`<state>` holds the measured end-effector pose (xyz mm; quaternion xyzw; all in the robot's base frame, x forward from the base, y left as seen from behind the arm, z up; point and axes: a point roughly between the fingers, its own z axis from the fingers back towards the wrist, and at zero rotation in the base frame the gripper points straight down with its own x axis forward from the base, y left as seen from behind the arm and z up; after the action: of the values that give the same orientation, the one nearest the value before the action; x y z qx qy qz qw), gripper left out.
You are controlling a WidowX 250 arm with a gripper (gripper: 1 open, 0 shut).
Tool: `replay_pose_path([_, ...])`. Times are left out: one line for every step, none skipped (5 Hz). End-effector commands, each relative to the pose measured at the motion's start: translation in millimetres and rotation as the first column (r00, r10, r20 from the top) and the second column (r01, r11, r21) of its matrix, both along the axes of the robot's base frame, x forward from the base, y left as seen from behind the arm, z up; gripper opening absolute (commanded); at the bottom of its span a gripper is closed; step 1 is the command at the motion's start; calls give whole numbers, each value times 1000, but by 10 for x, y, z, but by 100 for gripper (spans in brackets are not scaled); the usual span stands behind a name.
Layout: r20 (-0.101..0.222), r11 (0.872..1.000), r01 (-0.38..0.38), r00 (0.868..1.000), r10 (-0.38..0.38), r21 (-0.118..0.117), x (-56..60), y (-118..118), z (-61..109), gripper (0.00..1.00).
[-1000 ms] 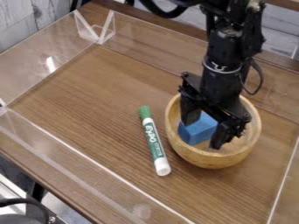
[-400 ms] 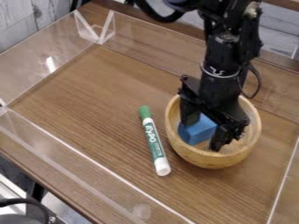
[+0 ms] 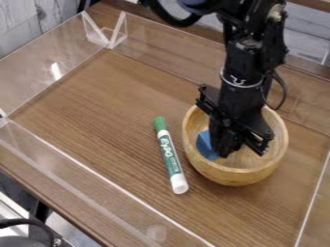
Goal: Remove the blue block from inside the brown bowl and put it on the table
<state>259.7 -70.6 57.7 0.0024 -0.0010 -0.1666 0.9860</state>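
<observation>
Both fingers of the black gripper are closed beside the small blue rectangular block inside the round light-brown wooden bowl; open them and set them around the block before lifting.

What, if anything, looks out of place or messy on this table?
Nothing stands out. The green-and-white marker lies flat beside the brown bowl, nothing is spilled, and the fingers are closed beside the blue block inside the bowl.
</observation>
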Motion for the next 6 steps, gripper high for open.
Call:
replay_pose_path([58, 1000, -5, 998, 6, -15, 66, 30, 226, 0])
replay_pose_path([62, 1000, -15, 998, 16, -15, 62, 63, 334, 0])
replay_pose_path([91, 999, -53, 994, 53, -8, 66, 144, 616, 0])
replay_pose_path([119, 994, -113, 986, 113, -3, 81, 280, 915, 0])
replay_pose_path([133, 993, -116, 985, 114, 8, 51, 291, 859, 100])
replay_pose_path([139, 994, -111, 984, 108, 10, 28, 263, 783, 100])
